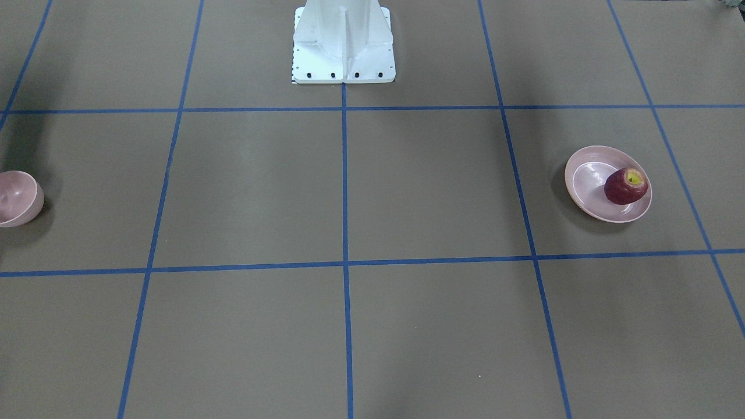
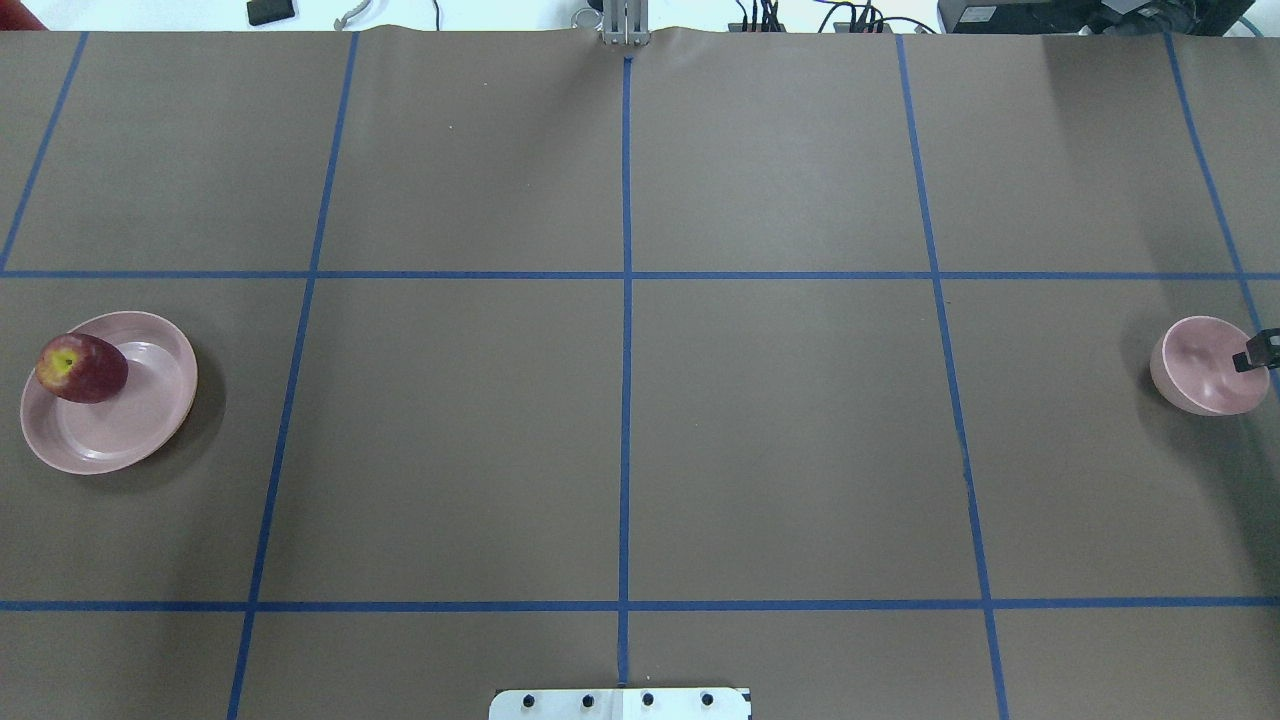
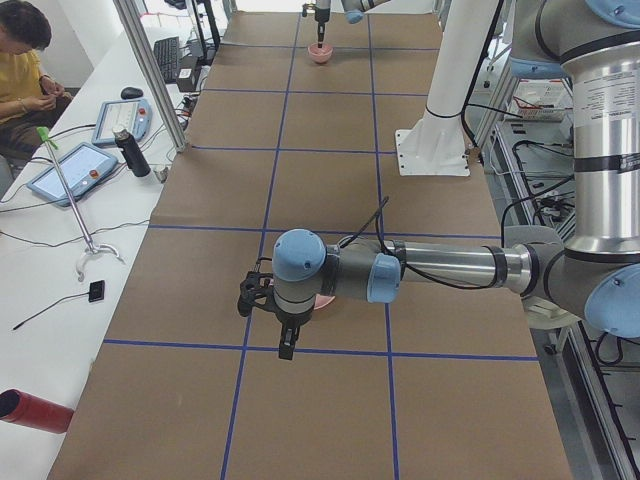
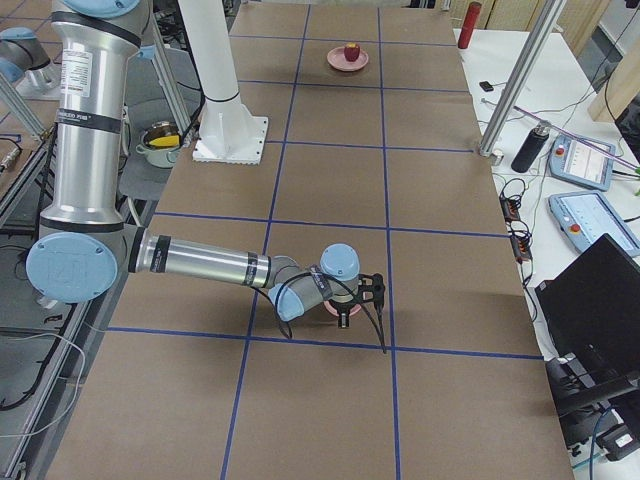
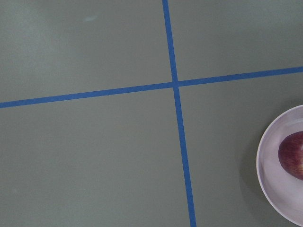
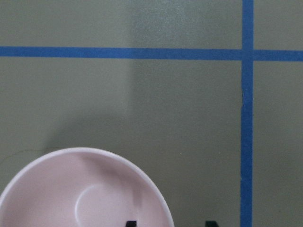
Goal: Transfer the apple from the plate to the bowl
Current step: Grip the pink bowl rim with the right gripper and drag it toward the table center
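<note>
Start of bowl grasp, nothing lifted yet.
Front view: shows apple [image 1: 626, 186] off-centre on plate [image 1: 585, 174], bowl [image 1: 17, 198] well apart at the other end of brown table [image 1: 407, 186] gridded with blue tape [image 1: 344, 192]. Overhead: catches right gripper [image 2: 1255, 352] over the bowl's rim. Left side: hangs left gripper [image 3: 286, 350] pointing down near the plate; cannot tell whether open or closed; takes in a seated person [image 3: 25, 60] at a side bench. Right side: repeats the same layout. Left wrist: sees only plate edge and apple at the frame's margin. Right wrist: shows black fingertips [image 6: 130, 223] apart, empty, astride the bowl's rim. Looks like the grasp step; calls next for closing the right gripper gently on the bowl's rim.
</note>
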Controlling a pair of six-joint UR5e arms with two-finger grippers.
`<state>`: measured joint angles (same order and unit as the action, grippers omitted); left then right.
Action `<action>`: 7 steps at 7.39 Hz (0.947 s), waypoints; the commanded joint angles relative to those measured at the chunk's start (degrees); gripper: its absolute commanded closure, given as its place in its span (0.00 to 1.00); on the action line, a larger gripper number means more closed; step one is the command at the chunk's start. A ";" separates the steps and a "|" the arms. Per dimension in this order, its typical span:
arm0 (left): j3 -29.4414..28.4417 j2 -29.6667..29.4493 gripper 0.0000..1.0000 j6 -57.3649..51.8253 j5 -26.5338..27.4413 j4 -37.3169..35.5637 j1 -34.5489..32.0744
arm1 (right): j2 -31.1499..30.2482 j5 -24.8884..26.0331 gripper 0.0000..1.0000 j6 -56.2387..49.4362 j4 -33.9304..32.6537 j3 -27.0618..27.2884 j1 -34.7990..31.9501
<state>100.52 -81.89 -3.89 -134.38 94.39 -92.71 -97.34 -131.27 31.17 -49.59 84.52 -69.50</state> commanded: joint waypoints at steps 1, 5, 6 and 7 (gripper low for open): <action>0.11 0.06 0.02 -0.07 0.00 0.00 -0.01 | 1.18 -2.22 1.00 0.38 -0.68 2.82 -0.02; 0.11 0.06 0.02 0.02 0.00 -0.09 -0.01 | 12.32 -4.44 1.00 23.27 -0.68 9.59 4.78; 0.20 0.06 0.02 0.02 -0.09 0.00 -0.01 | 16.09 -2.35 1.00 32.72 -0.68 11.52 9.77; 0.20 0.15 0.02 0.02 -0.09 0.00 -0.01 | 19.35 1.33 1.00 39.43 -0.77 13.28 14.52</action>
<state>100.69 -81.80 -3.87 -134.44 94.37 -92.73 -82.26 -133.47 61.39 -50.29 95.49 -60.68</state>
